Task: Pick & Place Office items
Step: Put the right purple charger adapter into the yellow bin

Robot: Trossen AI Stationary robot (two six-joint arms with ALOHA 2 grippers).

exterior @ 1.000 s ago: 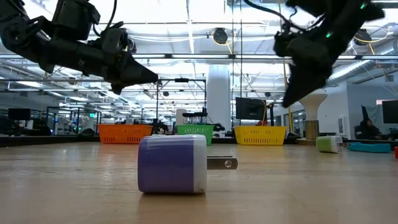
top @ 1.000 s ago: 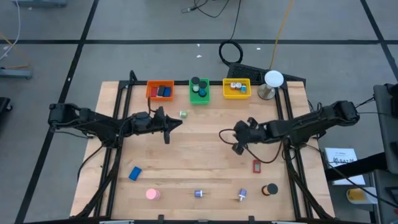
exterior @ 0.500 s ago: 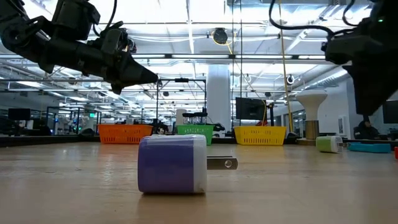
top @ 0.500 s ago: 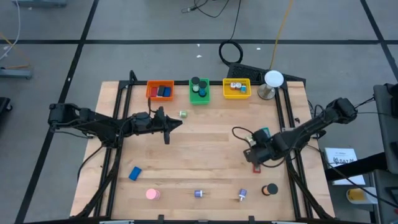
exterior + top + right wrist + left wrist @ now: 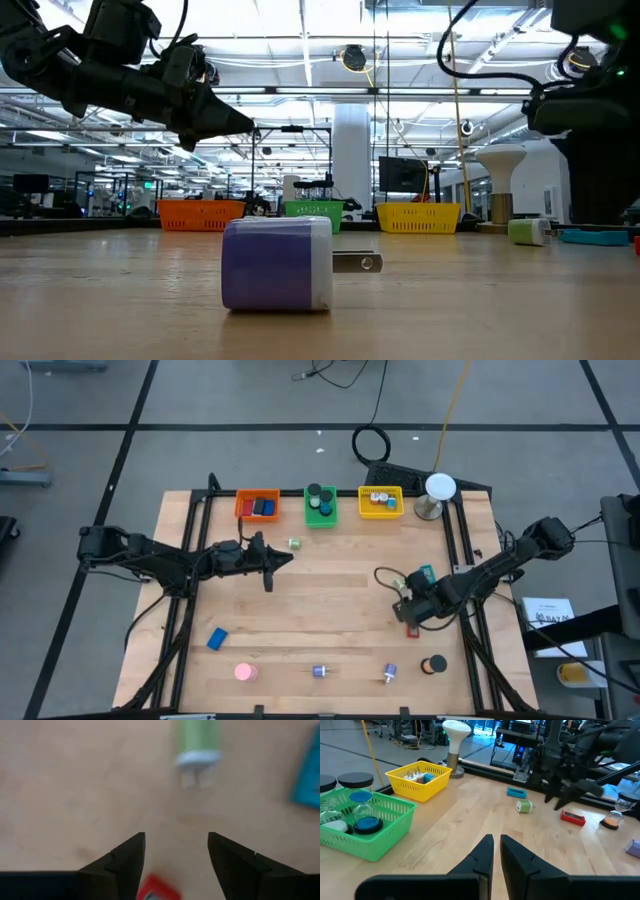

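Nearest the front edge, at about 6 o'clock on the table (image 5: 330, 590), a row is seen: a pink disc (image 5: 244, 672), a purple plug (image 5: 319, 671), a second plug (image 5: 390, 673) and a black round piece (image 5: 434, 664). A blue block (image 5: 217, 638) lies at 8 o'clock.

At 4 o'clock the right gripper (image 5: 407, 614) is held low over the wood with its fingers (image 5: 125, 857) spread apart and nothing between them; a red block (image 5: 159, 889) lies on the table just below the gap, and a teal piece (image 5: 425, 574) sits beyond it. In the right wrist view a green plug (image 5: 196, 740) is seen ahead on the boards.

At 10 o'clock the left gripper (image 5: 270, 566) is held above the table, fingers (image 5: 480, 857) pressed together and empty; a small green plug (image 5: 294, 543) lies just beyond its tip.

At 12 o'clock, along the far edge, three bins are lined up: orange (image 5: 257, 506), green (image 5: 320, 505) and yellow (image 5: 381, 502), each already holding pieces. A white-domed stand (image 5: 438, 495) is placed at 1 o'clock.
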